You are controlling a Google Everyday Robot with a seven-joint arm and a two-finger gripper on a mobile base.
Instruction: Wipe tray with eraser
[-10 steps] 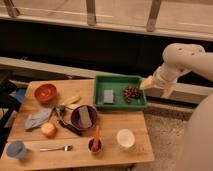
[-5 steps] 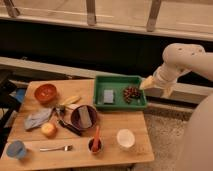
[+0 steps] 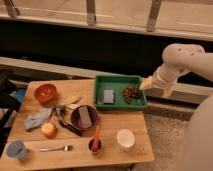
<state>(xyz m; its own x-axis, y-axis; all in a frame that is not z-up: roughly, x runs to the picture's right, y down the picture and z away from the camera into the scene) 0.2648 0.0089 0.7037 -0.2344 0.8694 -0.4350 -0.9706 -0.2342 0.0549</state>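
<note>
Nothing has moved since the earlier frames: we find the arm, the gripper and every item on the table in the same places. The gripper [image 3: 151, 84] hangs from the white arm [image 3: 181, 60] at the right of the scene, just beyond the right rim of the tray [image 3: 120, 78] and near its far corner. Its pale tip points left toward that rim without touching it. We read its fingers as spread wide, with nothing between them.

The tray is green and rectangular. It sits at the far right of the wooden table [image 3: 75, 159], with its long axis running left to right. Inside it lie a blue-grey square pad [image 3: 108, 96] on the left and a dark brown cluster [image 3: 131, 93] on the right, apart from each other.

The eraser [image 3: 85, 117] is a pale grey block resting in the purple bowl [image 3: 76, 121], which stands near the middle of the table, left of and nearer than the tray. The block's long axis runs roughly near to far, with the far end leaning slightly left. It is well apart from the gripper.

Left of the bowl we note a red bowl [image 3: 45, 92], a blue-grey cloth [image 3: 37, 119] and a small round yellow fruit [image 3: 48, 129]. Along the near edge lie a blue cup [image 3: 16, 149], a fork [image 3: 54, 148] and a white cup [image 3: 125, 138].
</note>
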